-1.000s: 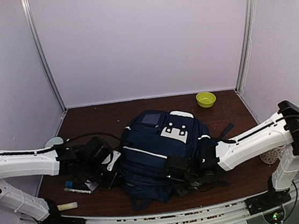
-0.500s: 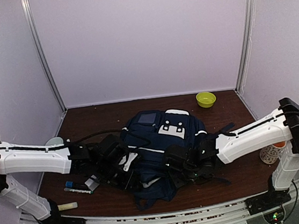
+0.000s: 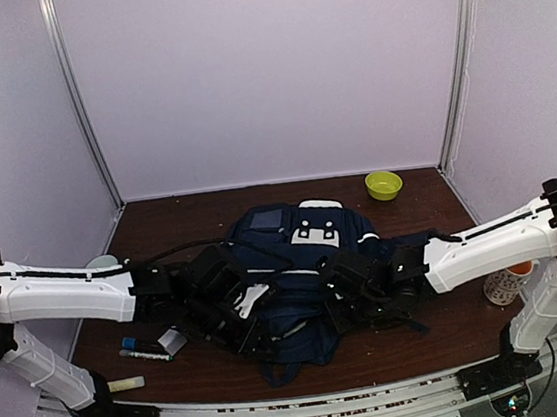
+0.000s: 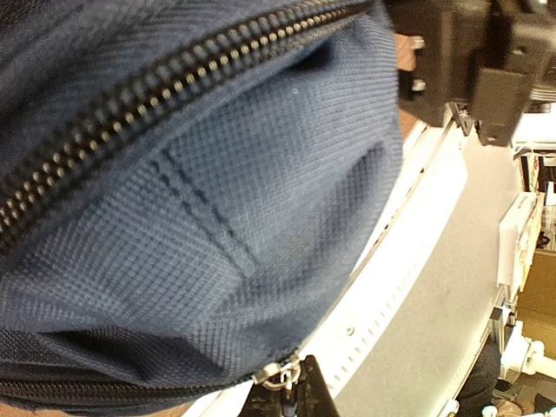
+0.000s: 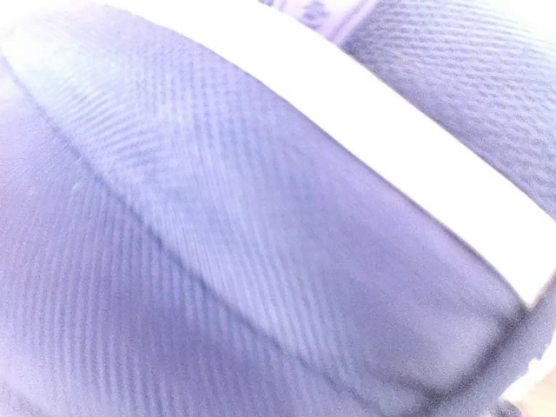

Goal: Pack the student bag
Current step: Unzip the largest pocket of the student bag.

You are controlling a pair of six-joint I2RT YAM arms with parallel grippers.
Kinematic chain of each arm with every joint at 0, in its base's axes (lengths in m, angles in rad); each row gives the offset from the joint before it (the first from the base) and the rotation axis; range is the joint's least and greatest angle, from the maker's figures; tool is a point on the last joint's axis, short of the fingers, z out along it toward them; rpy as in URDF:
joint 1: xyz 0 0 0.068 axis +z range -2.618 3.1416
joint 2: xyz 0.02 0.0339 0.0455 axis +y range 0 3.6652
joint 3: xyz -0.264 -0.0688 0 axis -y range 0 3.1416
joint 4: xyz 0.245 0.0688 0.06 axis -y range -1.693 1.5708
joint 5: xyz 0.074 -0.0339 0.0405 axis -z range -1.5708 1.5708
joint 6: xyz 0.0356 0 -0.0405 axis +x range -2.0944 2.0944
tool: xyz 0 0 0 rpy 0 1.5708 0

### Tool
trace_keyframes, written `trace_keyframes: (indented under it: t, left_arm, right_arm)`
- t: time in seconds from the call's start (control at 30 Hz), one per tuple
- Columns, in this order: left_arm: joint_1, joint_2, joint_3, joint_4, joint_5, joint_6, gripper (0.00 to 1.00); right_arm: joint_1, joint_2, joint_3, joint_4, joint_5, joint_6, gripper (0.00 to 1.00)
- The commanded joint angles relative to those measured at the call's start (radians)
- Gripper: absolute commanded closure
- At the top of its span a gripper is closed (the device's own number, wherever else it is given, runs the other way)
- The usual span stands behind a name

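left tool (image 3: 251,315), right tool (image 3: 343,296) flank student bag (image 3: 286,258) near table (image 3: 174,216) edge

Lab robot cell: plain lilac panel walls (image 3: 263,69), aluminium corner posts (image 3: 81,100), dark wooden tabletop (image 3: 179,220).

I see the large navy blue fabric backpack (image 3: 295,262) lying flat in the middle, its white buckle patch at the far end. White stripe trim crosses it, and one zipper's teeth are closed.
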Motion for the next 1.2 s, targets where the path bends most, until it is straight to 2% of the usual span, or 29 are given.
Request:
trace_keyframes:
  t: [0.0, 0.3, 0.6, 0.93, 1.17]
  left_arm:
    - [-0.018, 0.02, 0.039, 0.099, 0.036, 0.011, 1.0]
    - [-0.016, 0.085, 0.074, 0.151, 0.029, 0.011, 1.0]
    - [-0.016, 0.105, 0.077, 0.169, 0.061, 0.013, 1.0]
    - [-0.016, 0.031, 0.077, 0.142, 0.077, 0.079, 0.57]
    - [-0.005, -0.025, 0.102, 0.025, 0.012, 0.156, 0.56]
  right_arm:
    - [-0.012, -0.101, -0.06, 0.089, -0.008, -0.005, 0.58]
    - [0.022, -0.288, -0.189, 0.125, -0.16, -0.016, 0.56]
    - [0.058, -0.295, -0.201, 0.222, -0.184, 0.043, 0.55]
    - [0.062, -0.297, -0.182, 0.208, -0.175, 0.038, 0.55]
    - [0.077, -0.318, -0.177, 0.187, -0.15, 0.045, 0.55]
